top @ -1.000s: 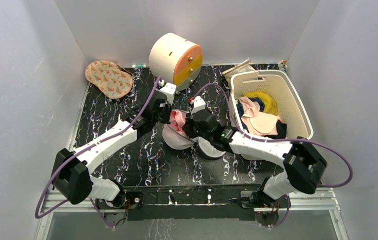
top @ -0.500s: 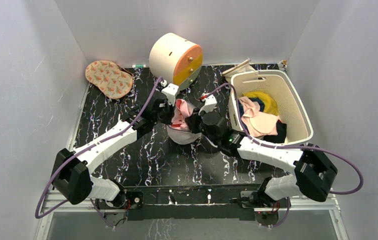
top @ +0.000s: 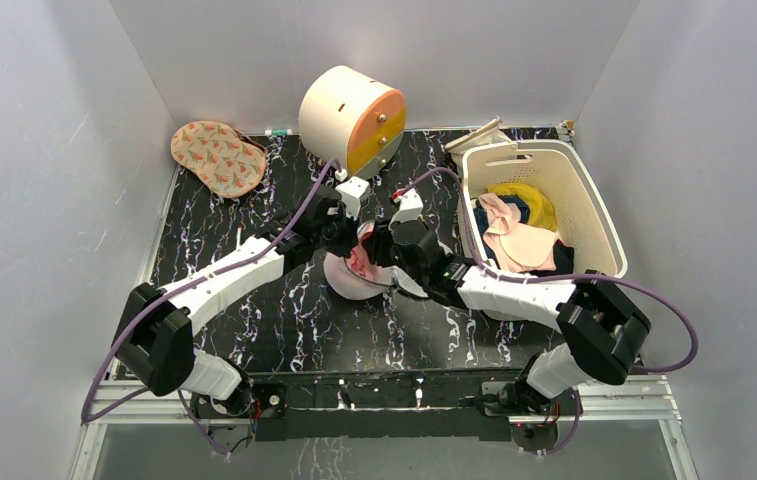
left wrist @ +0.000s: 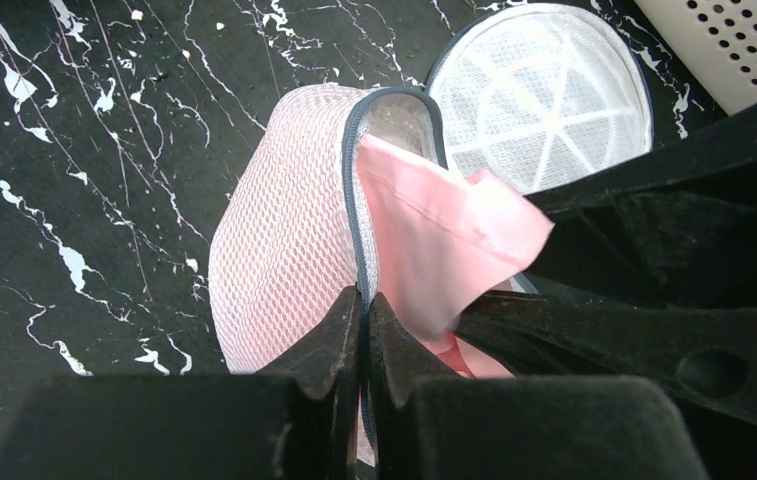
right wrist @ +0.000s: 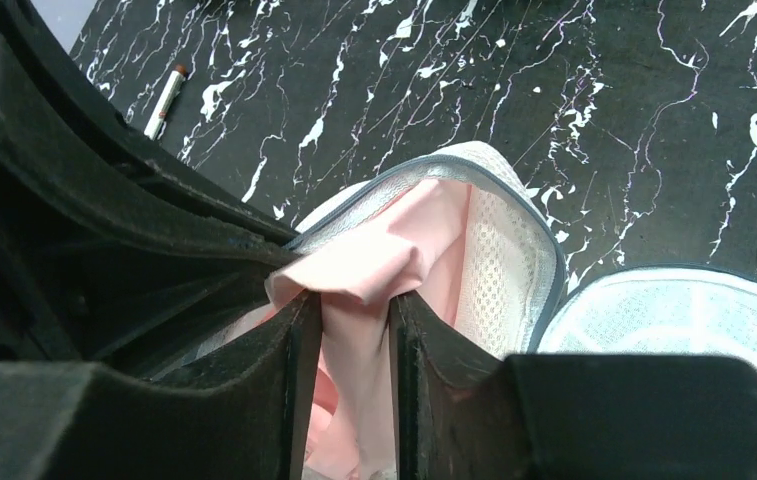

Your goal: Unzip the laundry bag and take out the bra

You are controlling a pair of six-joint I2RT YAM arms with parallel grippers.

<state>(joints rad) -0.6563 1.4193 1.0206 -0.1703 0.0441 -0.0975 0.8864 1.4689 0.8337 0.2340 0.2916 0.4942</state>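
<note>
The white mesh laundry bag (top: 346, 280) sits mid-table with its zipper open; it also shows in the left wrist view (left wrist: 284, 240) and the right wrist view (right wrist: 499, 270). The pale pink bra (left wrist: 434, 240) sticks out of the opening; it also shows in the top view (top: 362, 255) and the right wrist view (right wrist: 379, 270). My left gripper (left wrist: 364, 305) is shut on the bag's grey zipper rim. My right gripper (right wrist: 354, 310) is slightly open around a fold of the bra, just right of the left gripper (top: 339, 228). The bag's other round face (left wrist: 539, 95) lies flat beside them.
A cream slotted basket (top: 594, 215) with clothes stands at the right. A cream-and-orange cylindrical cabinet (top: 352, 115) stands at the back. A patterned pad (top: 217, 157) lies back left. A pen (right wrist: 166, 100) lies on the black marbled table.
The left gripper has shifted slightly right and toward the front, the right one slightly back. The left gripper has moved in close against the right one, and less pink fabric shows above the bag.
</note>
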